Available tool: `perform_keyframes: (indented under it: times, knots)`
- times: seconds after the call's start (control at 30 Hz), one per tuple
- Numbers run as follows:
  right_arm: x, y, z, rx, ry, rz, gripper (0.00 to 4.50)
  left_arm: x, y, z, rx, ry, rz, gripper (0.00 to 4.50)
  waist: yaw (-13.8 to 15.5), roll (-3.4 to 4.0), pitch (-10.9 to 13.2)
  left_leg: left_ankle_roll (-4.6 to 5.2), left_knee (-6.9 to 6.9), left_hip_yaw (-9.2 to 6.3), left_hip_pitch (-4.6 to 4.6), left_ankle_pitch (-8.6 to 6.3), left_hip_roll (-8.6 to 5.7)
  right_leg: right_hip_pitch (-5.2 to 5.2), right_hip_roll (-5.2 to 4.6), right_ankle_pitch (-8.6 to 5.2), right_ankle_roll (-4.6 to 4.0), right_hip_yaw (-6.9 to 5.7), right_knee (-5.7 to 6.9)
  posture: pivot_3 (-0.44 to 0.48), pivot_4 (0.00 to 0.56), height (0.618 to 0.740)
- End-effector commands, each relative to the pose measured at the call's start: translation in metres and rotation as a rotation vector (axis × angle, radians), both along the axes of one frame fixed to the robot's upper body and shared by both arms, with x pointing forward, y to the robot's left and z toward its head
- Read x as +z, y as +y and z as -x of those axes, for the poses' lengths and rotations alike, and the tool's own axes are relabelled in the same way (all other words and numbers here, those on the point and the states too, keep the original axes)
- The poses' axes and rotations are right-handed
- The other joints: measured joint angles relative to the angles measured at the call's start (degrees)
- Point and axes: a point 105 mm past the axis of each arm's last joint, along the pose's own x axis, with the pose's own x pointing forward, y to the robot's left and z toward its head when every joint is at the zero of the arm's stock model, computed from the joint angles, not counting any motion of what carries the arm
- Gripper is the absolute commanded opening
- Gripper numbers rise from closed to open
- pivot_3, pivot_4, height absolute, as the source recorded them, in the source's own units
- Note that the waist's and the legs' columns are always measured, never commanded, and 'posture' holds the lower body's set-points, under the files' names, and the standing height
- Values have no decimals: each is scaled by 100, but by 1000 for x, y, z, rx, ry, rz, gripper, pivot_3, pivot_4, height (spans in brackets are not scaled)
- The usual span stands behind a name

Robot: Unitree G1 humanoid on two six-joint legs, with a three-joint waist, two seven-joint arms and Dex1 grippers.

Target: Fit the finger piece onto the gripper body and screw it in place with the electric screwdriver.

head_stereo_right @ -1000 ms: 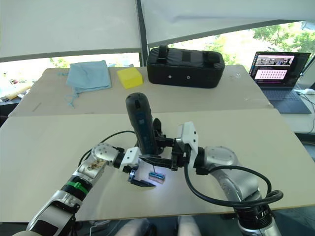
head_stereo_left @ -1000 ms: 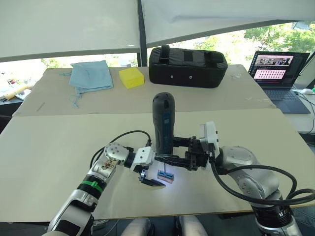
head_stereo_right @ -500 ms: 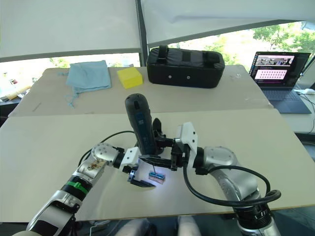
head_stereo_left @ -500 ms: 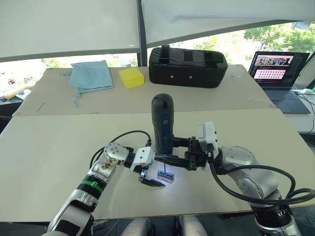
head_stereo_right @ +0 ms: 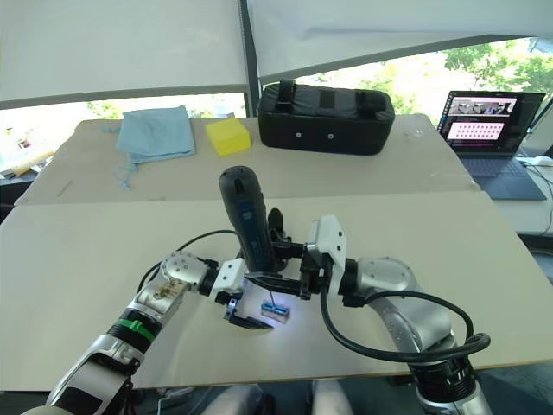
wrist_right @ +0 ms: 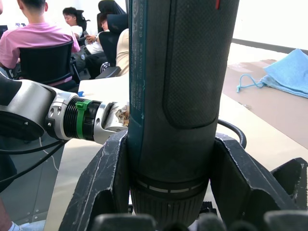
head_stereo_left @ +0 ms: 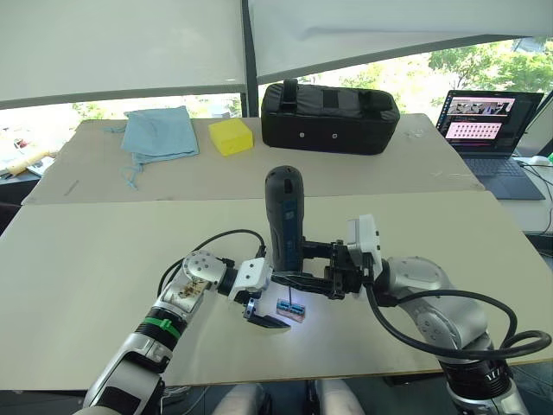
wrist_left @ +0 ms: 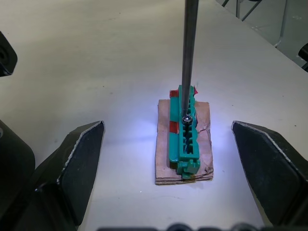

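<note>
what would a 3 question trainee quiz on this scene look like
1. True or false: the right gripper is shut on the screwdriver.
2. The bit touches: A) bare table B) the green block C) the yellow sponge.
3. Are the left gripper fingers open or shut?

Key:
1. True: its fingers clamp the upright tool's barrel.
2. B: the tip meets a screw on the block, lit by the tool's light.
3. Open, one finger on each side of the block, touching nothing.
</note>
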Motion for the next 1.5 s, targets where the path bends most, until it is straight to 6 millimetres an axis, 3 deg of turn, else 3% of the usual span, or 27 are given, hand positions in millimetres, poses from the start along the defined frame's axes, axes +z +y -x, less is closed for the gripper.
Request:
perform_keyframes:
  times: [0.03,0.8,1.5]
  knots:
    - [14,3,6,26,-71,-38,1918,5,-2,0,-12,-29,13,4500,0,0,0,0,0,0,0,0,0,0,0,0,0,0,0,0,150,740]
    - [23,3,10,55,-73,-53,1918,5,-3,-2,-8,-35,15,4500,1,0,0,0,0,0,0,0,0,0,0,0,0,0,0,0,150,740]
    - [14,3,9,45,-61,-31,1918,6,-3,-3,-10,-35,15,4500,0,0,0,0,0,0,0,0,0,0,0,0,0,0,0,0,150,740]
